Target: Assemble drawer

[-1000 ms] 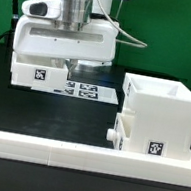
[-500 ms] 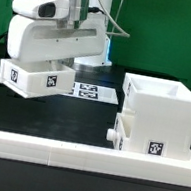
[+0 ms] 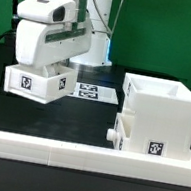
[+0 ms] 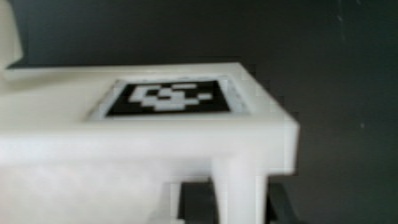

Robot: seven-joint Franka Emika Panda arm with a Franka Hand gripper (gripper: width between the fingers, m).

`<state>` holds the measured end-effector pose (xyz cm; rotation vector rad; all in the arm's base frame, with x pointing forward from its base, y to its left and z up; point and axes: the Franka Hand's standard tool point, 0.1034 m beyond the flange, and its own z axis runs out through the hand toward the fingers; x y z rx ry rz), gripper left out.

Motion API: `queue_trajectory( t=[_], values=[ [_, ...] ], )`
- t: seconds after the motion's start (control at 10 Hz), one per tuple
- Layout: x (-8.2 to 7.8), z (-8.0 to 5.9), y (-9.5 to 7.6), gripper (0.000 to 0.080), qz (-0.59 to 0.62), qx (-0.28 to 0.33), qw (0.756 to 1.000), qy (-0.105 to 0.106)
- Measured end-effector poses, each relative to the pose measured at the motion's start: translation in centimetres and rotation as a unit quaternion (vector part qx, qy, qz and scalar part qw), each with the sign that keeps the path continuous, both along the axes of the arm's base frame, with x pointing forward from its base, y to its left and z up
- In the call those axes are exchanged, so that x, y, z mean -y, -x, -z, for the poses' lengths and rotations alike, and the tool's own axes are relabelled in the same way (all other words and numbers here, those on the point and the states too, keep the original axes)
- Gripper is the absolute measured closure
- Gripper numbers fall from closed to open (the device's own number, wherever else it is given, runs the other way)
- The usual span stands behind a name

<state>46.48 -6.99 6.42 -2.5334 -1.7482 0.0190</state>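
Note:
The white drawer housing [image 3: 163, 114] stands on the exterior view's right, with one tray pushed into its lower slot, its knob [image 3: 111, 134] sticking out. My gripper [image 3: 60, 67] is shut on a wall of the second white tray [image 3: 40, 82] and holds it level above the table on the exterior view's left, its tag [image 3: 27, 81] facing the camera. In the wrist view, the tray [image 4: 107, 140] fills the lower left of the frame with a tag [image 4: 169, 97] on it. A white tray wall sits between my dark fingers [image 4: 196, 200], at the gripper [image 4: 240, 198].
The marker board [image 3: 90, 90] lies flat on the black table behind the held tray. A long white border rail [image 3: 72, 158] runs along the front edge. A green wall stands behind the arm.
My gripper has swung the tray up and to the exterior view's left, turning it. Since half a second ago, it has turned further. The housing has not moved.

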Motion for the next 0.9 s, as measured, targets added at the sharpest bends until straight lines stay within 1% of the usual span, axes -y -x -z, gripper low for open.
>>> queue_trajectory(
  t=[0.1, 0.2, 0.3, 0.4, 0.7, 0.8, 0.9],
  values=[
    [-0.1, -0.3, -1.0, 0.076, -0.038, 0.006, 0.999, 0.002],
    [-0.3, -0.3, -2.1, 0.076, -0.09, 0.003, 0.996, 0.003],
    [-0.7, -0.3, -3.7, 0.076, -0.132, 0.001, 0.991, 0.006],
    [-0.8, -0.2, -4.2, 0.076, -0.136, 0.003, 0.991, 0.006],
    [-0.7, 0.0, -3.9, 0.076, -0.134, 0.001, 0.991, 0.006],
    [-0.8, 0.0, -4.0, 0.076, -0.133, 0.001, 0.991, 0.006],
    [-1.4, 0.1, -4.3, 0.076, -0.137, 0.001, 0.991, 0.004]
  ],
)
